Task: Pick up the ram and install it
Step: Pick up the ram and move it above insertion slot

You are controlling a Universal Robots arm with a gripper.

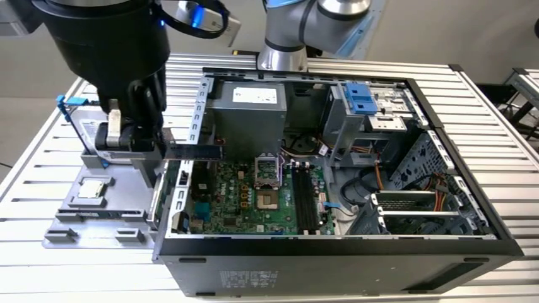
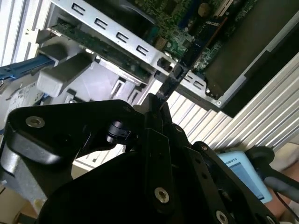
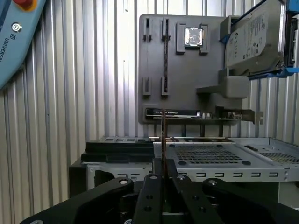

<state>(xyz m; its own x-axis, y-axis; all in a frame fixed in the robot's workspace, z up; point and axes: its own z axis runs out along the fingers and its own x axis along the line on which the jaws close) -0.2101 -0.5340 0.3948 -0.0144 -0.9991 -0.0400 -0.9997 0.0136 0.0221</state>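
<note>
1. At the exterior view's left, I have the gripper hanging just beside the open computer case, above the gap between the case and the grey parts tray.
2. It is clamped on the ram. In both wrist views the thin board sticks out from between the black fingers, and the first wrist view shows it edge-on.
3. From the exterior view the ram lies level. One end is in the grip and the other reaches over the case's side wall toward the motherboard.
4. It is up off the board and not seated in anything.
5. The black memory slots are well apart from the ram, on the exterior view's right of the processor socket.
6. On the tray I can see the small silver processor chip, the hard drive standing on edge in a blue bracket, and a long card standing on edge.
7. A blue teach pendant is held by a person.
</note>
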